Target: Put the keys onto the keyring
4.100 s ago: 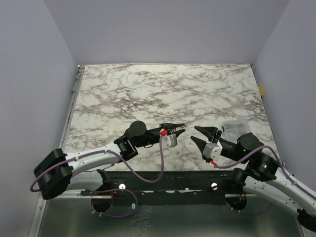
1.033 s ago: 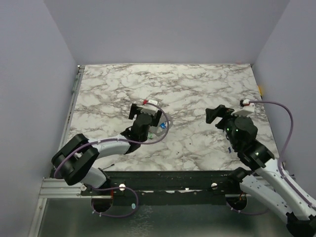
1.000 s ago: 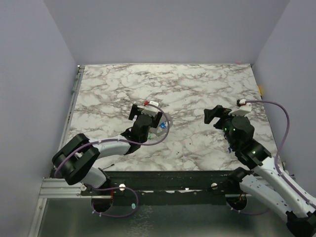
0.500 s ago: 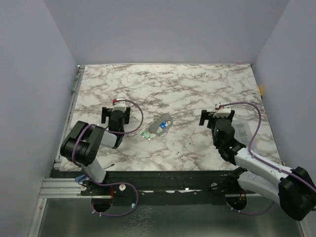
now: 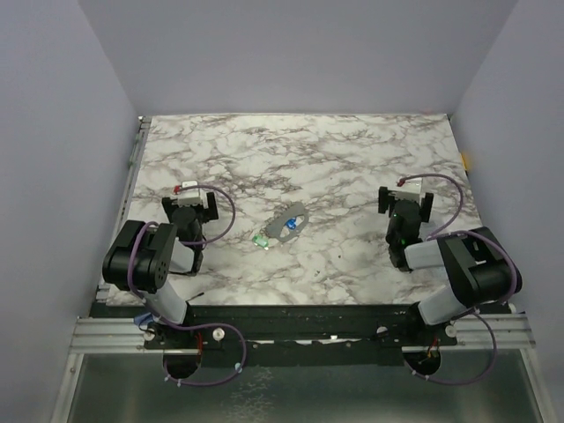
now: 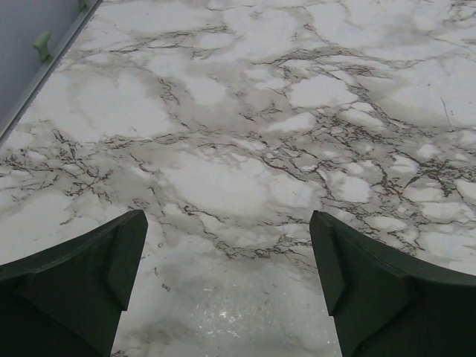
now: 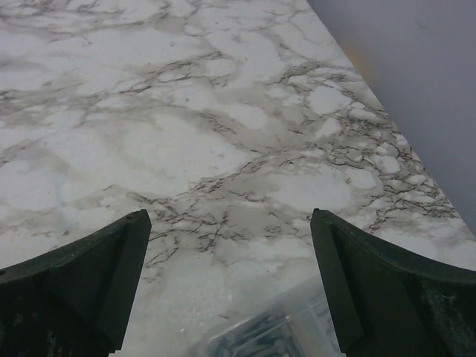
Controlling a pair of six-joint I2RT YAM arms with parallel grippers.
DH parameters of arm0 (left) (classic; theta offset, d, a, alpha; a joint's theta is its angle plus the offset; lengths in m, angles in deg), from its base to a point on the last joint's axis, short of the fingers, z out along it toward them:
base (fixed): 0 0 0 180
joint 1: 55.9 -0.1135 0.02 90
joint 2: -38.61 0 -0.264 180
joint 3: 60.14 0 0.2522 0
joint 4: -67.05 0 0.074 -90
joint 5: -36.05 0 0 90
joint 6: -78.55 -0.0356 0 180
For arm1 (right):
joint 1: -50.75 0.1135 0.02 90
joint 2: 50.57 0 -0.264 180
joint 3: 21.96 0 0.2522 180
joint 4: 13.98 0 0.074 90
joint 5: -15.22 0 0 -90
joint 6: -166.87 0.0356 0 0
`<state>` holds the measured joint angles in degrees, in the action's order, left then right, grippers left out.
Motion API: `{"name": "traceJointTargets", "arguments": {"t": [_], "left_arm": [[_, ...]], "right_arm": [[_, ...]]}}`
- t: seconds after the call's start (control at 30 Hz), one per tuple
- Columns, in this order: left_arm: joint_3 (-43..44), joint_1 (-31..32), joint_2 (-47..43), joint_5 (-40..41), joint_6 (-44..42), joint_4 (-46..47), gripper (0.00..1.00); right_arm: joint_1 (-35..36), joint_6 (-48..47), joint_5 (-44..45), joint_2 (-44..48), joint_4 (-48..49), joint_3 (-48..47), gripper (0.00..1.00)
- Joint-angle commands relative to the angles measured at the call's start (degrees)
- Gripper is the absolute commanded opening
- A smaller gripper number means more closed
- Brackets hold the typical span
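I can read no text, number, label or brand on any of my three feeds. The white-and-grey marbled table (image 5: 352, 159) shows only its veining. The clear plastic packet (image 7: 275, 338) at the bottom edge of my right wrist view is too blurred to show any print.
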<state>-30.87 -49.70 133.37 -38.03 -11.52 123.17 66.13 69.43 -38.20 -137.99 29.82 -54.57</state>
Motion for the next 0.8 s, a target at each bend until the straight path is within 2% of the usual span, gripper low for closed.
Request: {"name": "traceJointTargets", "arguments": {"t": [0.0, 0.03, 0.07, 0.13, 0.17, 0.2, 0.27, 0.33, 0.4, 0.47, 0.7, 0.77], "left_arm": [[0.31, 0.75, 0.14, 0.35, 0.87, 3.00, 0.99], [0.31, 0.81, 0.16, 0.35, 0.87, 3.03, 0.99], [0.31, 0.81, 0.13, 0.34, 0.87, 3.01, 0.99], [0.31, 0.81, 0.13, 0.29, 0.86, 3.11, 0.99], [0.31, 0.81, 0.12, 0.33, 0.87, 3.06, 0.99], [0.31, 0.80, 0.16, 0.35, 0.87, 3.07, 0.99], [0.29, 0.79, 0.14, 0.34, 0.87, 3.10, 0.99], [0.29, 0.83, 0.12, 0.34, 0.87, 3.15, 0.99], [0.26, 0.77, 0.12, 0.34, 0.87, 3.15, 0.99], [0.31, 0.81, 0.13, 0.34, 0.87, 3.14, 0.99], [0.31, 0.78, 0.14, 0.34, 0.87, 3.15, 0.99], [0.31, 0.83, 0.10, 0.34, 0.87, 3.15, 0.99]], "right_arm": [[-8.12, 5.70, -9.47, 0.33, 10.85, 1.97, 1.00], [-11.65, 8.70, -16.32, 1.55, 4.65, 0.89, 1.00], [-14.38, 10.24, -21.97, 0.38, 5.29, 0.65, 1.00], [-15.01, 10.40, -25.31, 0.88, 8.05, 3.08, 1.00], [-15.02, 10.27, -25.13, -0.54, 12.49, 5.39, 1.00], [-14.96, 8.89, -23.61, -3.49, 21.54, 6.91, 1.00], [-14.72, 9.80, -24.41, -0.18, 13.70, 5.63, 1.00], [-14.44, 8.26, -23.38, -2.82, 20.89, 7.15, 1.00], [-13.98, 8.06, -24.68, -0.91, 19.36, 8.05, 1.00], [-13.92, 5.62, -28.25, -2.35, 21.75, 7.86, 1.00], [-15.00, 7.05, -33.29, -1.82, 14.35, 4.68, 1.00], [-16.39, 7.17, -33.44, -1.73, 15.98, 5.46, 1.00]]}}
